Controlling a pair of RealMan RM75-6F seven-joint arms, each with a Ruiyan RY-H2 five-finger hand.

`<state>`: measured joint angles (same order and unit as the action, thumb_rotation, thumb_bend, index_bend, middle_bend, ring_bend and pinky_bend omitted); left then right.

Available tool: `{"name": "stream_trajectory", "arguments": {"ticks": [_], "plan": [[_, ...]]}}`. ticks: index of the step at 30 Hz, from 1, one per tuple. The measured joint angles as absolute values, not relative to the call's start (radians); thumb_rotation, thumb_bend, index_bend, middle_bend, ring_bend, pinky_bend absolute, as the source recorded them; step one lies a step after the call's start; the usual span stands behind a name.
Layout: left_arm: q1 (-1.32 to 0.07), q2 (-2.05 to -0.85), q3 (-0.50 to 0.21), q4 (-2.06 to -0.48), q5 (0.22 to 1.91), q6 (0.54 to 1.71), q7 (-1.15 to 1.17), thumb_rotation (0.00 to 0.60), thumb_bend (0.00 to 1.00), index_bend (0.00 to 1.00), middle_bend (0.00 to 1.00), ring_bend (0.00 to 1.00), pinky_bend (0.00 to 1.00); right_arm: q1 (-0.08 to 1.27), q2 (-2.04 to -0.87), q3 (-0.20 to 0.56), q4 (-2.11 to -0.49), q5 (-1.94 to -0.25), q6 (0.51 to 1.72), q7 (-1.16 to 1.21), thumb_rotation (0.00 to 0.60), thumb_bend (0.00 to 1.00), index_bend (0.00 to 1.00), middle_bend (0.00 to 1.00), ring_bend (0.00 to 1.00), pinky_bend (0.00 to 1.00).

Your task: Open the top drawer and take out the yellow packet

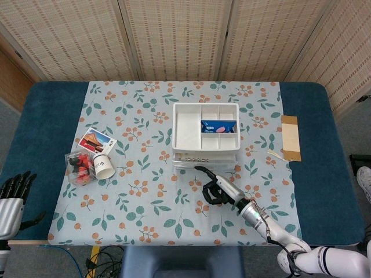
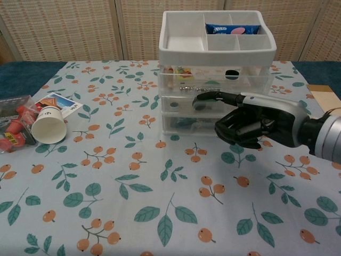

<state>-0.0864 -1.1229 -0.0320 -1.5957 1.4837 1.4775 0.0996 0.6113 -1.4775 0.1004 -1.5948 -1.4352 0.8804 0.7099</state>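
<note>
The white drawer unit stands mid-table with a compartment tray on top and clear drawers below. Its top drawer is slid out a little toward me, also visible in the head view. A yellowish packet shows dimly through the drawer's clear wall at its left. My right hand is in front of the unit, one finger stretched out to the top drawer's lower front edge and the rest curled in; the head view shows this hand too. My left hand hangs off the table's near left corner, fingers apart, holding nothing.
A paper cup lies on its side at the left beside a clear box of red items and a picture card. A blue packet sits in the top tray. A cardboard strip lies right of the cloth.
</note>
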Motion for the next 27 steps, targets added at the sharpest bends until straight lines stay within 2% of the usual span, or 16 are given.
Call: {"name": "stream_trajectory", "arguments": {"ticks": [10, 15, 21, 27], "plan": [[-0.098, -1.131, -0.037, -1.594, 1.483, 1.464, 0.100, 0.600, 0.19, 0.07, 0.06, 0.03, 0.07, 0.575, -1.389, 0.048, -1.715, -1.450, 0.913, 0.588, 0.600, 0.60, 0.00, 0.75, 0.93, 0.88], [-0.103, -1.135, -0.037, -1.593, 1.485, 1.458, 0.101, 0.600, 0.19, 0.07, 0.06, 0.03, 0.07, 0.550, -1.313, 0.032, -1.795, -1.495, 0.978, 0.510, 0.600, 0.60, 0.00, 0.75, 0.93, 0.88], [-0.104, -1.139, -0.035, -1.595, 1.484, 1.454, 0.103, 0.600, 0.19, 0.07, 0.06, 0.03, 0.07, 0.529, -1.228, 0.050, -1.874, -1.499, 1.042, 0.412, 0.600, 0.60, 0.00, 0.75, 0.93, 0.88], [-0.104, -1.135, -0.034, -1.597, 1.483, 1.454, 0.103, 0.600, 0.19, 0.07, 0.06, 0.03, 0.07, 0.541, -1.190, 0.078, -1.886, -1.424, 1.012, 0.350, 0.600, 0.60, 0.00, 0.75, 0.93, 0.88]]}}
